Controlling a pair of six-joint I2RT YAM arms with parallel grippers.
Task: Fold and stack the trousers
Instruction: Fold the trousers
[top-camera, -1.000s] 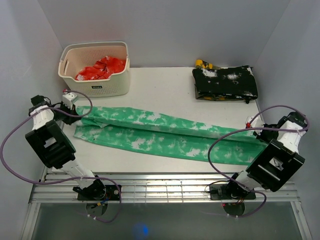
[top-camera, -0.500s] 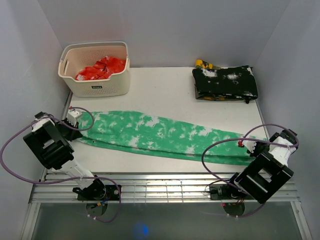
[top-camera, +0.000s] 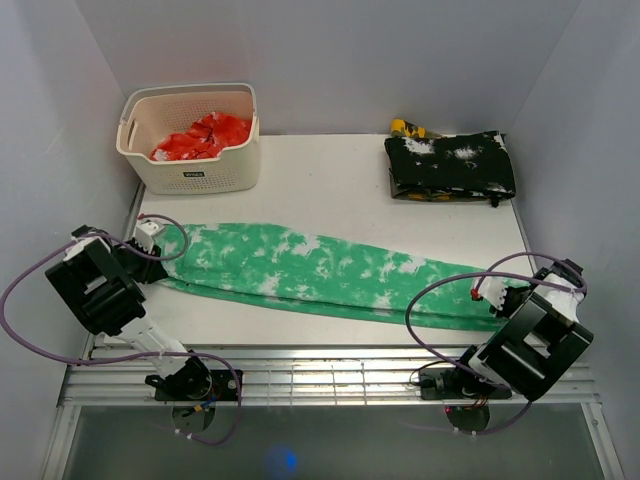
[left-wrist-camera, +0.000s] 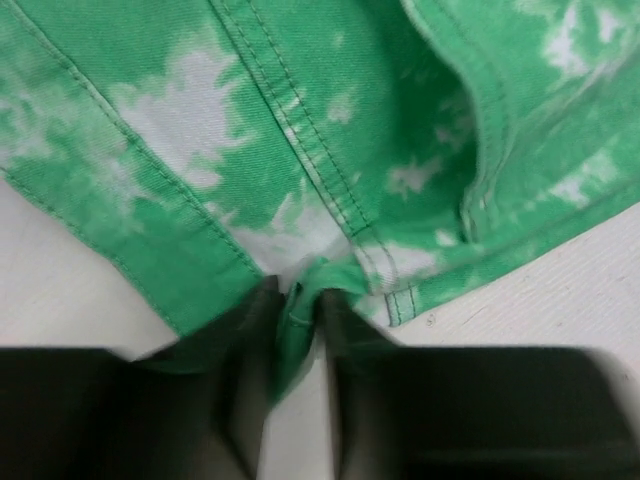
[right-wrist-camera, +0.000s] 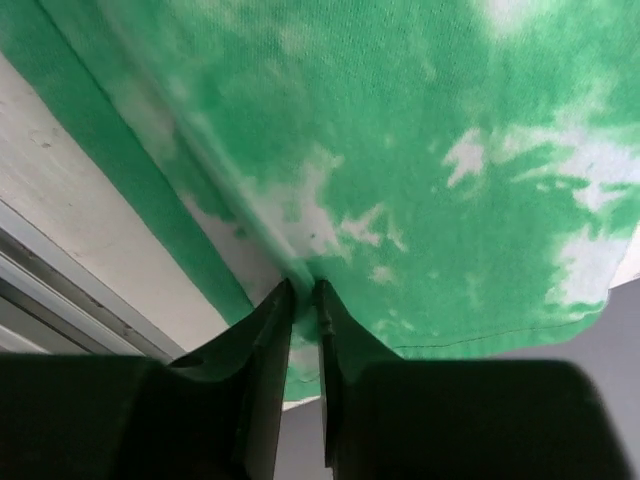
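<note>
Note that the trousers (top-camera: 320, 268) now lie as one doubled strip on the surface (top-camera: 330, 180), running from 9 o'clock to 4 o'clock in the top view; a second ago the two legs lay side by side. Treat the lengthwise fold as made. The left gripper (left-wrist-camera: 293, 300) has its jaws opening on a stitched edge at the 9 o'clock end. The right gripper (right-wrist-camera: 303, 290) has its jaws starting to open on the cloth at 4 o'clock. The crosswise fold likely comes next.
</note>
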